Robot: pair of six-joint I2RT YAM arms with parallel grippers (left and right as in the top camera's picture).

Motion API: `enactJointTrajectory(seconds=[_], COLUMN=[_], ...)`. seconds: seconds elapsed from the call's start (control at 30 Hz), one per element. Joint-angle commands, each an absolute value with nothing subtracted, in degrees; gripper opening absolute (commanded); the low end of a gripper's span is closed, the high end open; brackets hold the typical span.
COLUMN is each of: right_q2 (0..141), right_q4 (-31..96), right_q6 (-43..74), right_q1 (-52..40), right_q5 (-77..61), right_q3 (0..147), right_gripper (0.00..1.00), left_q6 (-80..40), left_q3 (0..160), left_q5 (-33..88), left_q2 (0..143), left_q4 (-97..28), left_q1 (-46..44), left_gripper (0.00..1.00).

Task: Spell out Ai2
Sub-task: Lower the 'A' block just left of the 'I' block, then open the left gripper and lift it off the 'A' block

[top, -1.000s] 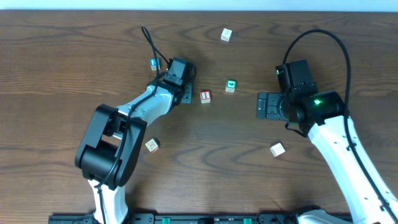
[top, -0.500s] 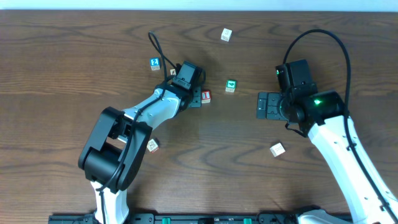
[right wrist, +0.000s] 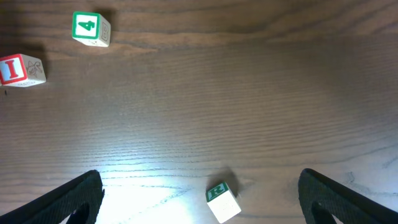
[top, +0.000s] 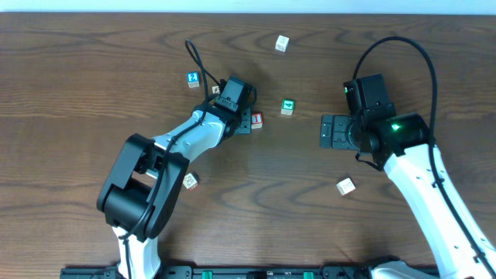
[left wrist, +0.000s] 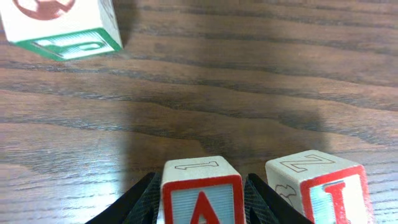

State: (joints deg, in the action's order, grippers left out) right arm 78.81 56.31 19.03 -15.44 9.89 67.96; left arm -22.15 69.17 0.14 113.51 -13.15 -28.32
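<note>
Left jaws clamp the A block (left wrist: 202, 193), just beside the I block (left wrist: 320, 186). Best seat it square and level with that block on the worktop (left wrist: 249, 93) before opening; right jaws stand apart.

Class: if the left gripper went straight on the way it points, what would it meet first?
Probably nothing: past the A block in the left gripper, the wrist view shows only bare table. The green block sits left of that line, the I block right.
</note>
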Motion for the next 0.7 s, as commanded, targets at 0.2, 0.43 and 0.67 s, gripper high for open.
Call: enactJointTrajectory(seconds=[0.2,0.43,0.67], right_q2=[79.09,79.07,79.09], right_q4=[56.36,56.36,56.45], right_q6=[19.68,19.68,19.7], right_q1=[-15.29,-15.29,-15.29], right_q5=[10.52,10.52,10.5], right_q3=[67.7,67.7,67.7], right_gripper=[0.99,0.99,0.99], left_q6=[-19.22,-16.73,-16.75], left_q3=[69.28,69.25,69.25], left_q5=[-4.64,-14.44,-17.52], left_q2=[106.15,102.78,105.84], left_q4=[-16.23,-22.37,-23.94], left_q1=[-28.1,-28.1,-28.08], left_gripper=[0.47,0.46,0.45])
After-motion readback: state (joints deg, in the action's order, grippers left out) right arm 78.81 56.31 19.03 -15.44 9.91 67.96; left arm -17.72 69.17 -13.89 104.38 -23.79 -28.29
